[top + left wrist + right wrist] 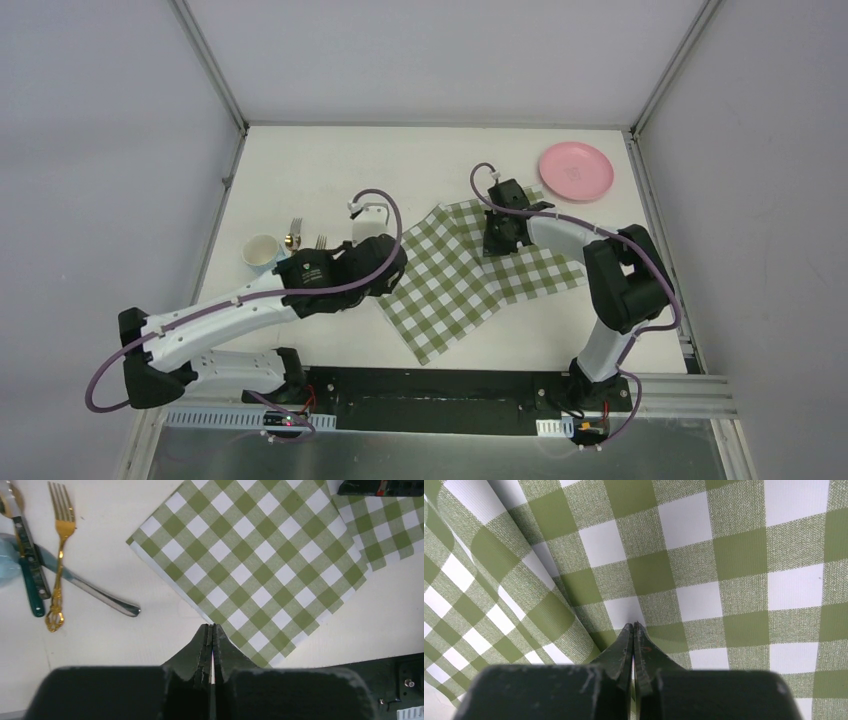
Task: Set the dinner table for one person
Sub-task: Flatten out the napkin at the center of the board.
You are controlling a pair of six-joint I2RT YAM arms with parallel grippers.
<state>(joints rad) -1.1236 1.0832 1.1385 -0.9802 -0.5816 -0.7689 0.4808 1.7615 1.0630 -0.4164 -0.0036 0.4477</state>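
Dinner table point(300, 160): white matte top edged with aluminium rails, lying under both sets of jaws. Left gripper point(210, 630) hangs shut and empty above the left edge of the checked cloth point(450, 280). Right gripper point(633, 627) pinches a raised fold of it. 1 light-blue cup point(262, 250) stands beside the cutlery point(296, 238) at left, and 1 pink plate point(576, 170) sits at the far right.

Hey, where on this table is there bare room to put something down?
Free: the far strip of table between the back rail and the checked cloth, left of the pink plate; also the near edge, right of the cloth. Crowded: the left edge, around the cup and cutlery.
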